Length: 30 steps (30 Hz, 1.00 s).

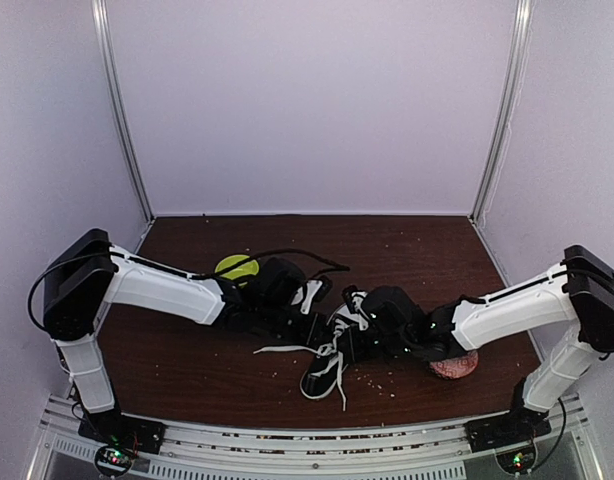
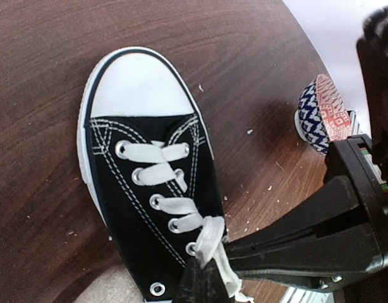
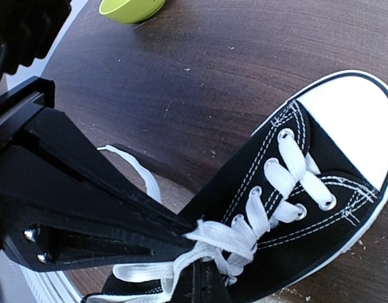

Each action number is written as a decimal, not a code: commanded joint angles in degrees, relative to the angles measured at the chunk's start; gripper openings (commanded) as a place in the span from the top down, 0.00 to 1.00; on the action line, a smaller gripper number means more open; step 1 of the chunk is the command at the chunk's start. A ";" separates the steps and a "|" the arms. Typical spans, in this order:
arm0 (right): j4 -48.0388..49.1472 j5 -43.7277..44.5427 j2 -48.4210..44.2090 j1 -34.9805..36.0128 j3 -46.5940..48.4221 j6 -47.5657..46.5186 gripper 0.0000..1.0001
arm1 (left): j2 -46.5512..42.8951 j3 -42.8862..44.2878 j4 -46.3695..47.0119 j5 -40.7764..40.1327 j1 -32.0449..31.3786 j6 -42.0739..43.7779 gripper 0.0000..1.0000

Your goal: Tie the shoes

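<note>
The black canvas shoe (image 1: pixel 322 372) with a white toe cap (image 2: pixel 137 82) lies on the dark wooden table, its white laces (image 3: pixel 289 173) threaded through the eyelets. Both grippers meet over the top eyelets. My left gripper (image 2: pixel 203 279) is shut on a strand of white lace (image 2: pixel 212 238) at the bottom of the left wrist view. My right gripper (image 3: pixel 210 283) is shut on another strand of the lace (image 3: pixel 229 237), right beside the left fingertips. A loose lace end (image 1: pixel 285 349) trails left on the table and another (image 1: pixel 342 392) trails toward the near edge.
A lime-green bowl (image 1: pixel 237 267) stands behind the left arm. A small patterned bowl (image 2: pixel 323 113) sits to the right of the shoe, under the right arm. Pale crumbs (image 1: pixel 379 378) are scattered on the table. White walls enclose three sides.
</note>
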 commanded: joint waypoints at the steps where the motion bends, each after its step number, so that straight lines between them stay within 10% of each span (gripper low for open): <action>1: -0.20 0.34 1.44 -0.24 1.83 0.12 1.00 | -2.82 -1.00 2.89 -0.02 -0.03 0.82 1.00; 30: 0.99 3.33 1.93 -1.74 1.29 1.44 1.00 | -1.66 -1.36 -0.65 3.45 -0.91 4.73 1.00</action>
